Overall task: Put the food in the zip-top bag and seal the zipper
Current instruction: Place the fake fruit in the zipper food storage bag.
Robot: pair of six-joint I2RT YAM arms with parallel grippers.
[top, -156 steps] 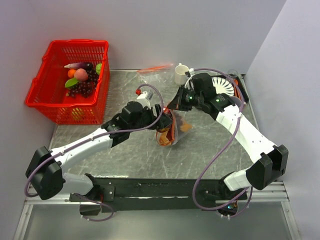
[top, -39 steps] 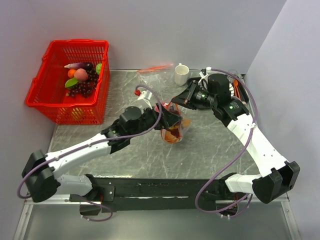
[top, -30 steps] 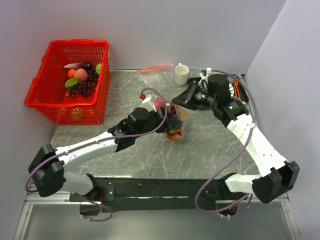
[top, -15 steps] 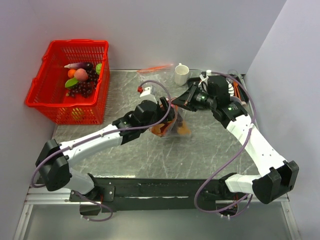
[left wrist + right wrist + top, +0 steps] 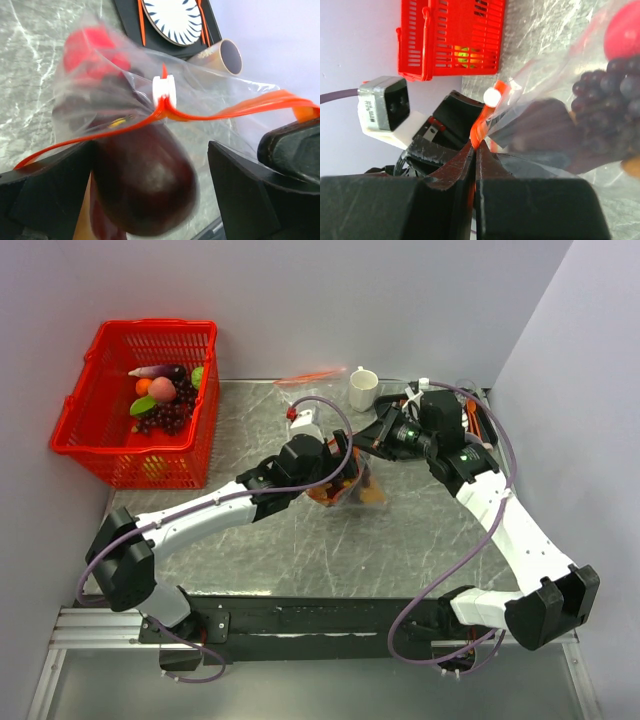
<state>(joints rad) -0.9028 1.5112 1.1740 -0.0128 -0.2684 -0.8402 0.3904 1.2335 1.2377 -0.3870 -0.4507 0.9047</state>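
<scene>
So the right tool (image 5: 475, 146) is clamped tight on one end of the zipper (image 5: 225, 114), I'd guess to keep the mouth taut; the left tool (image 5: 150, 175) stands wide, straddling the zip-top bag (image 5: 352, 488) mid-counter (image 5: 420, 540), gripping nothing; the white slider (image 5: 164, 90) sits partway along; inside: red round fruit (image 5: 87, 47), grape bunch (image 5: 610, 80), orange piece (image 5: 372, 496); the red basket (image 5: 100, 455) far left holds more toys.

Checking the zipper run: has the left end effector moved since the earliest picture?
Yes. The left end effector has shifted right, closer to the white cup.
</scene>
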